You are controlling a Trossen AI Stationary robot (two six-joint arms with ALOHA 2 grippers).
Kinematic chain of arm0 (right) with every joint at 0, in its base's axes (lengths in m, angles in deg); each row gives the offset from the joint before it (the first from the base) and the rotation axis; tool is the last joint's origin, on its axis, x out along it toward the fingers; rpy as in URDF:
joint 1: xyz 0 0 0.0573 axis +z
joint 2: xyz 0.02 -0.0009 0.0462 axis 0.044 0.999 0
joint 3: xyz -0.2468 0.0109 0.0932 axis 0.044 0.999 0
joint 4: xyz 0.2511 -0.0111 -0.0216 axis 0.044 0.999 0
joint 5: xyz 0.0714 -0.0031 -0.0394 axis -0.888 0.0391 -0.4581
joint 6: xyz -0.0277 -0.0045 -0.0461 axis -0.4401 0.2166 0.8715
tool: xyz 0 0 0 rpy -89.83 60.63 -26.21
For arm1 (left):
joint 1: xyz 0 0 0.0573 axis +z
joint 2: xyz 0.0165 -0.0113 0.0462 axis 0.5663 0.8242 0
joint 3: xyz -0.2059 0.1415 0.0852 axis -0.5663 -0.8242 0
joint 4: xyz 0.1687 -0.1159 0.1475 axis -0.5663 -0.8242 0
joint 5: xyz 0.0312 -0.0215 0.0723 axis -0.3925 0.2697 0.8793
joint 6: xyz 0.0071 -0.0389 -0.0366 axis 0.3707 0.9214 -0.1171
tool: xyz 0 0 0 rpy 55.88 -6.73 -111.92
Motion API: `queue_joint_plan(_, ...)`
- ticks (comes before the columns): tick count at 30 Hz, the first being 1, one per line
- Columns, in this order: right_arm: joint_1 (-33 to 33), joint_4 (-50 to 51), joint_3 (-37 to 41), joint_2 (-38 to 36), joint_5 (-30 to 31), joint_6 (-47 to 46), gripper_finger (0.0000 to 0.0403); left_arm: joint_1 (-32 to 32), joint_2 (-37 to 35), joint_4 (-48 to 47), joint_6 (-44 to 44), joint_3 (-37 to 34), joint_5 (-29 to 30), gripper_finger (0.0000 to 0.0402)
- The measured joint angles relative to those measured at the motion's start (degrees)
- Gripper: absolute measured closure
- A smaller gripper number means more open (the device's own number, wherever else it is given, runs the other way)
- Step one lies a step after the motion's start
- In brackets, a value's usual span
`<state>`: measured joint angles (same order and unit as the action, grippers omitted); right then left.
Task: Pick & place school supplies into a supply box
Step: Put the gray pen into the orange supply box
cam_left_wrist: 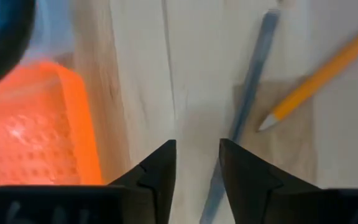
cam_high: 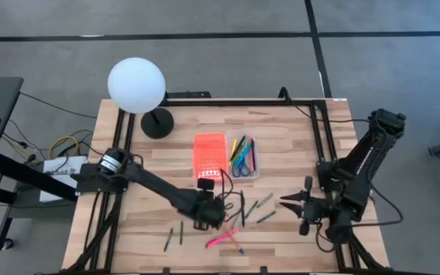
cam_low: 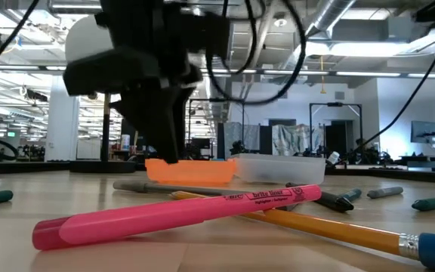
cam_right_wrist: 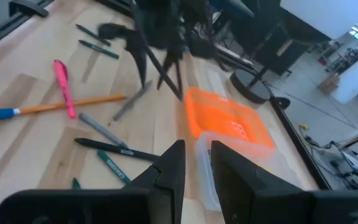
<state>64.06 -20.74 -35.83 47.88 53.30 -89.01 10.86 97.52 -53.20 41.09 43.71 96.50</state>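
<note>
My left jaws (cam_high: 221,208) hang low over the bench (cam_high: 296,237), a grey pen (cam_left_wrist: 248,93) just beside one tip, not yet between them. Risk: if I close from here I pinch air or knock the pen sideways, since it lies off-centre. The yellow pencil (cam_left_wrist: 319,78) points its tip right at the pen; a nudge could roll one into the other. The pink marker (cam_high: 221,238) crosses that pencil nearer the bench front, so a pile-up is possible.

Jaws: left ones part-open w/ a narrow gap, holding nothing, bare wood between the tips. Right jaws (cam_high: 292,203) wait over the bench's right side, a small gap showing in their own wrist view, nothing held.

Farther off: green pens (cam_high: 174,237) lie loose at front left. The box (cam_high: 244,159) sits mid-bench beyond my left jaws, clear tray w/ pens and scissors (cam_high: 241,169) already in; its orange lid (cam_high: 209,153) lies flat beside it. The globe lamp (cam_high: 137,85) stands at the back.
</note>
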Motion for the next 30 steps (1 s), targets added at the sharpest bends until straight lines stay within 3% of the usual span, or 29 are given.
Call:
queue_joint_plan(10,0.5,0.2,0.0,0.0,-0.1,-0.9,0.0332,2.8,0.0,4.0,0.1,-3.8,-8.4,0.0287)
queue_joint_plan(30,0.4,0.2,0.0,0.0,-0.2,-1.6,0.0332,3.0,3.2,7.1,-1.8,-3.9,-9.9,0.0287)
